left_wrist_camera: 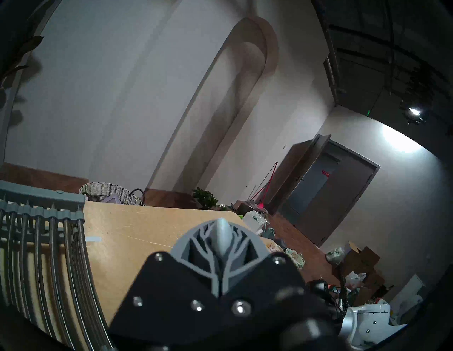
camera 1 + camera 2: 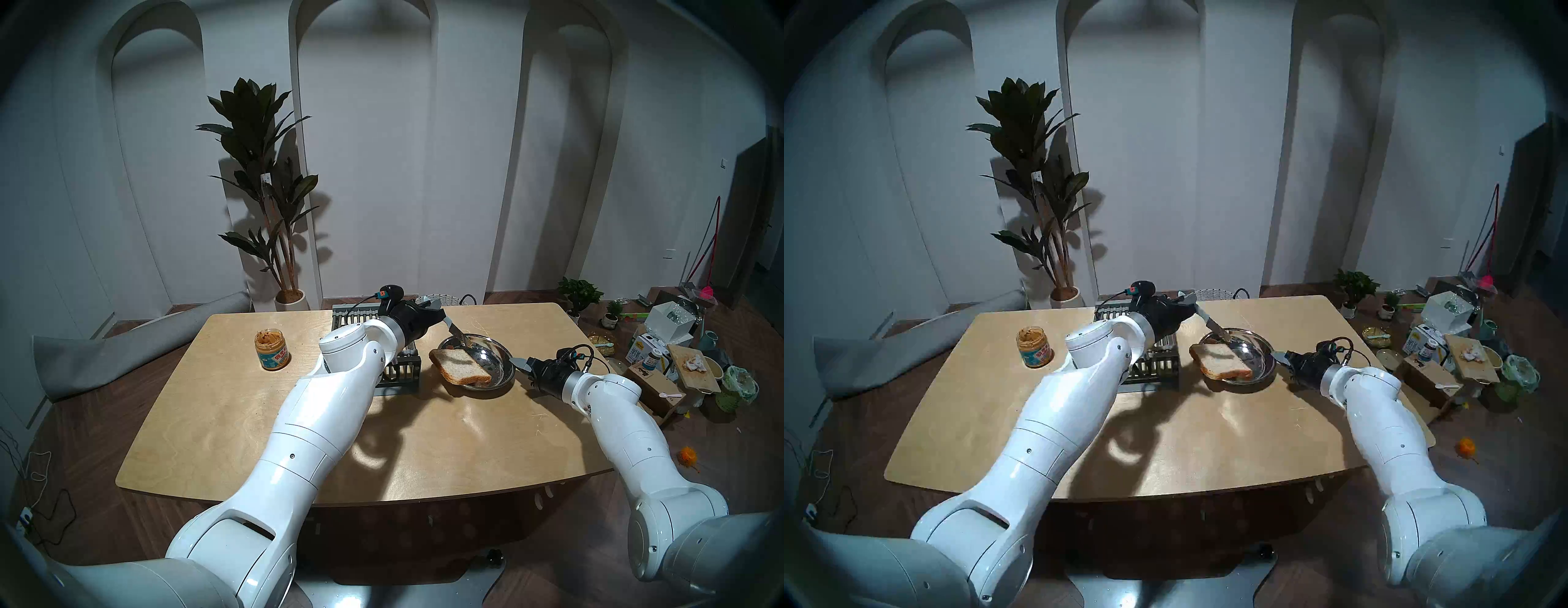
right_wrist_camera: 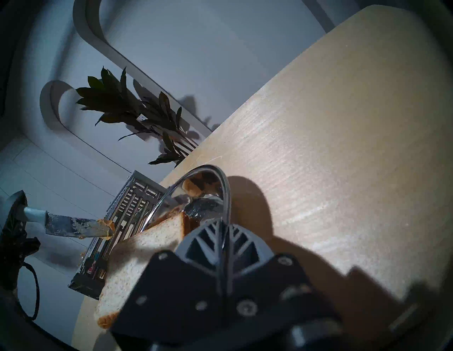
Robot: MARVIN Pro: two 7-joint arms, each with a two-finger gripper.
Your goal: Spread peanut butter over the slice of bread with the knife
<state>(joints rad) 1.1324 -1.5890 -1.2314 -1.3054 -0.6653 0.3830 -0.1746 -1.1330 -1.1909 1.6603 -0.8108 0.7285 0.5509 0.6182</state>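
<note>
The slice of bread [image 2: 460, 365] lies in a shiny metal plate [image 2: 502, 354], with its left end hanging over the plate's rim. My left gripper [image 2: 441, 316] is shut on the pale blue handle of the knife [image 2: 456, 331]. The blade slants down over the plate's far side, just behind the bread. A dab of peanut butter [image 3: 106, 224] sits on the blade tip. My right gripper [image 2: 516, 363] is shut on the plate's right rim [image 3: 225, 191], which runs between its fingers. The open peanut butter jar [image 2: 271, 350] stands at the table's far left.
A grey slatted rack [image 2: 399, 369] stands left of the plate, under my left forearm. A wicker basket [image 1: 107, 193] sits behind the table's far edge. Boxes and clutter [image 2: 679, 361] cover the floor to the right, and a rolled grey mat [image 2: 127, 339] lies to the left.
</note>
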